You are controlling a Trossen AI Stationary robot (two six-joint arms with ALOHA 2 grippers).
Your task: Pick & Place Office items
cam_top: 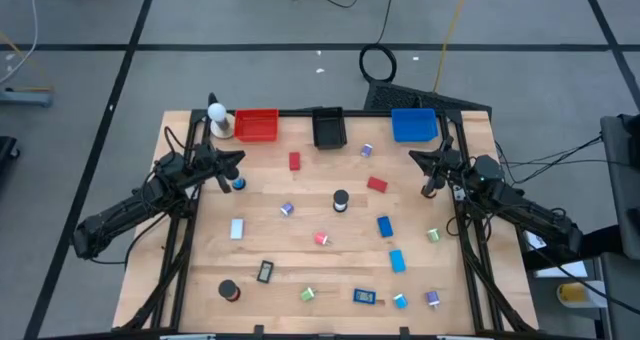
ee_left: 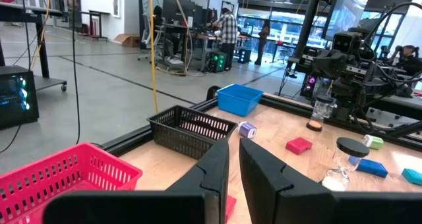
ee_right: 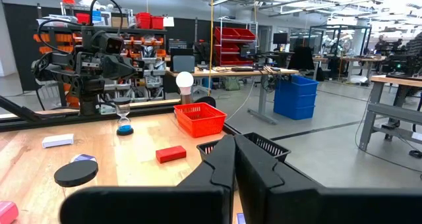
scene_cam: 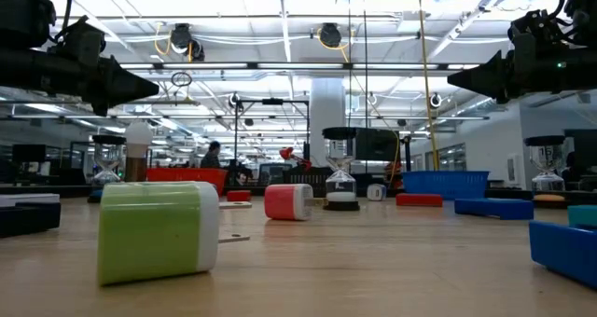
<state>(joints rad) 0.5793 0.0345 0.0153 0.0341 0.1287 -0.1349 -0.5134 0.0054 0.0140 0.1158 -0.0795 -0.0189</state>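
A green clip (scene_cam: 157, 231) is lying closest to the low camera, on the wooden table (cam_top: 300, 250), with a pink-red piece (scene_cam: 288, 202) sitting farther back. Taking the black hourglass (cam_top: 340, 201) at mid-table as the landmark, the office items are lying scattered all around it: a red block (cam_top: 377, 184) just beside it toward the blue bin (cam_top: 414, 125), another red block (cam_top: 294, 161) toward the red bin (cam_top: 256, 126), a purple clip (cam_top: 287, 209) on the left arm's side, a light-blue block (cam_top: 237, 228) farther that way, and blue blocks (cam_top: 385, 226) toward the front edge. A black-framed rectangle (cam_top: 265, 272) and a black roll (cam_top: 229, 291) are resting well away from the hourglass, near the front left corner. The black bin (cam_top: 329, 127) is standing behind it at the back edge, between the red and blue bins.

The left gripper (cam_top: 236, 161) is hovering above the table on the hourglass's left, near the red bin, its fingers (ee_left: 212, 168) standing nearly together with a narrow gap and gripping nothing. The right gripper (cam_top: 417, 158) is hovering on the opposite side, near the blue bin, its jaws pressed together and empty.
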